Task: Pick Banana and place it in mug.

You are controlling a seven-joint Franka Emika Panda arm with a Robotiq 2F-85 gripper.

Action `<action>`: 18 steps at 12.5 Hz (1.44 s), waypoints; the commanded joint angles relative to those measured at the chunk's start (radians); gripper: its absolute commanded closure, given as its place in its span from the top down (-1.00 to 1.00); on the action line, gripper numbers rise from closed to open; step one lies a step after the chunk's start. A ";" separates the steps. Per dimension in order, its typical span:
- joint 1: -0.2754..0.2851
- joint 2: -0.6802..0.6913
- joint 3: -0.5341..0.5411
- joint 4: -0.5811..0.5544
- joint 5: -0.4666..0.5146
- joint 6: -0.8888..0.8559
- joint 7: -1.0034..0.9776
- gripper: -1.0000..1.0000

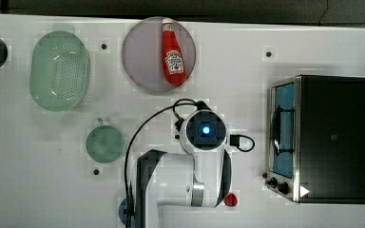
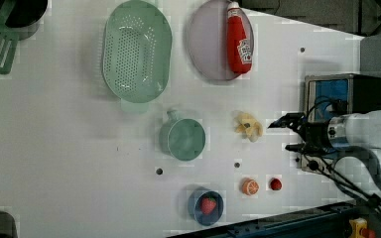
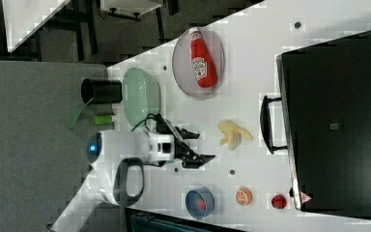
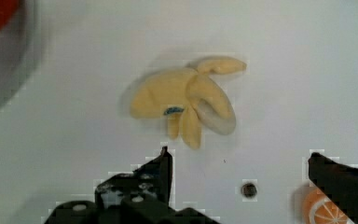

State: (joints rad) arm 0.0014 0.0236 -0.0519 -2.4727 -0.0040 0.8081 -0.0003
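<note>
The banana [image 2: 248, 126] is a small pale-yellow peeled piece lying on the white table, to the left view's right of the mug; it also appears in the right view [image 3: 233, 133] and in the wrist view [image 4: 186, 100]. The mug [image 2: 183, 139] is a round dull-green cup standing upright, seen from above in the top view [image 1: 105, 144]. My gripper [image 2: 282, 135] hangs open above the table, just to the left view's right of the banana and apart from it. Nothing sits between its dark fingers [image 4: 161, 170]. In the right view the gripper [image 3: 205, 146] points toward the banana.
A pale-green colander [image 2: 137, 49] and a grey plate [image 2: 203, 44] carrying a ketchup bottle [image 2: 238, 39] lie at the back. A toaster oven [image 1: 323, 137] stands at the top view's right. An orange slice [image 2: 250, 187], a red fruit [image 2: 276, 184] and a blue bowl [image 2: 206, 206] lie near the front.
</note>
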 commanded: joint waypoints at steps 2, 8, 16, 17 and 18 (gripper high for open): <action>-0.002 0.091 -0.015 -0.008 -0.010 0.168 -0.058 1.00; -0.001 0.283 -0.007 -0.011 -0.010 0.396 -0.058 1.00; -0.001 0.354 0.005 -0.009 -0.010 0.495 -0.058 -0.04; -0.001 0.350 0.006 -0.009 -0.010 0.496 -0.058 -0.26; -0.002 0.343 0.006 -0.009 -0.010 0.494 -0.058 -0.32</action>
State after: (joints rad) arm -0.0049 0.3867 -0.0399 -2.4688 -0.0111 1.3086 -0.0276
